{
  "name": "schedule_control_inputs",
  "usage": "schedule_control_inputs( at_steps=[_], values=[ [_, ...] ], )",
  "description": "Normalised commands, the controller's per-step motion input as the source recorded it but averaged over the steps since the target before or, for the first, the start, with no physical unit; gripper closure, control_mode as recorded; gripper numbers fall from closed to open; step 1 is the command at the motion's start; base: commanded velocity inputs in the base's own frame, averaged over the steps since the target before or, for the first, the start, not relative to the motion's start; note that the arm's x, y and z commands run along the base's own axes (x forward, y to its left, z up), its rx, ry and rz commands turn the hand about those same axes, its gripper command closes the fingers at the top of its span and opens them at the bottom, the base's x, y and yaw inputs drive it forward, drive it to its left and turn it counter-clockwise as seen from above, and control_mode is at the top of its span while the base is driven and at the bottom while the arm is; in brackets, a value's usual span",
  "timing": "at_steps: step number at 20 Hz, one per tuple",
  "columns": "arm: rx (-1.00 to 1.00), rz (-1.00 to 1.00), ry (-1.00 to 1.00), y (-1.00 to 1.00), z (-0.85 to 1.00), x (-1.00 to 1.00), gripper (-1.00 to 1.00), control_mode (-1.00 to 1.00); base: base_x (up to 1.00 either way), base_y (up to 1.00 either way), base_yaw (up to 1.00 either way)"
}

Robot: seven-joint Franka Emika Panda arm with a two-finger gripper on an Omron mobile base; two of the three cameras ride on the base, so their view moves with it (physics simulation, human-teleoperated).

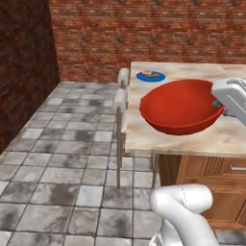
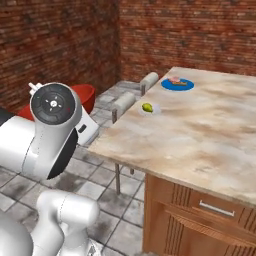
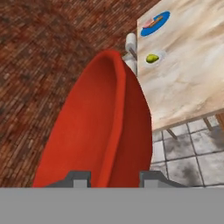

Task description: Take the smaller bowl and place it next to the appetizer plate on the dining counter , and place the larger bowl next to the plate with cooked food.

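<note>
One big counter (image 2: 210, 125) dominates, beige marbled stone on a wood base, and it's where both plates sit, so it's my drop-off surface. Next in size is the red bowl (image 1: 181, 106), wide, glossy, plain, deep curved wall; I carry it in the air off the counter's near corner, over the tiled floor (image 1: 62, 144), not resting on anything. In the hand view its rim runs straight up between my two fingertips, so my gripper (image 3: 114, 178) is clamped on the bowl's rim, one finger inside the wall and one outside, which is why the bowl hangs tipped edge-on to that camera. Edge grip makes sense to me: too wide to span whole. Two pale stools (image 2: 132, 97) stand at the counter's side, close to the bowl's path, something I'd guess I need to clear. Blue plate (image 2: 177, 84) lies near the far counter edge with a sausage-like piece and a pinkish piece on it; that's my target neighbour, well apart from the bowl. White plate (image 2: 149, 108) with its yellow-green bit sits nearer, just in from the counter's stool-side edge. Judging by this, the red bowl's placement is not yet done.
</note>
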Motion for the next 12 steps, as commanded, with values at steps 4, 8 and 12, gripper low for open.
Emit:
schedule_control_inputs(
  at_steps=[4,8,12],
  values=[
    [0.00,0.00,0.00,0.00,0.00,0.00,1.00,1.00,0.28,1.00,-0.38],
    [0.00,0.00,0.00,0.00,0.00,0.00,1.00,1.00,0.16,1.00,-0.40],
    [0.00,0.00,0.00,0.00,0.00,0.00,1.00,1.00,0.13,0.84,-0.48]
  ],
)
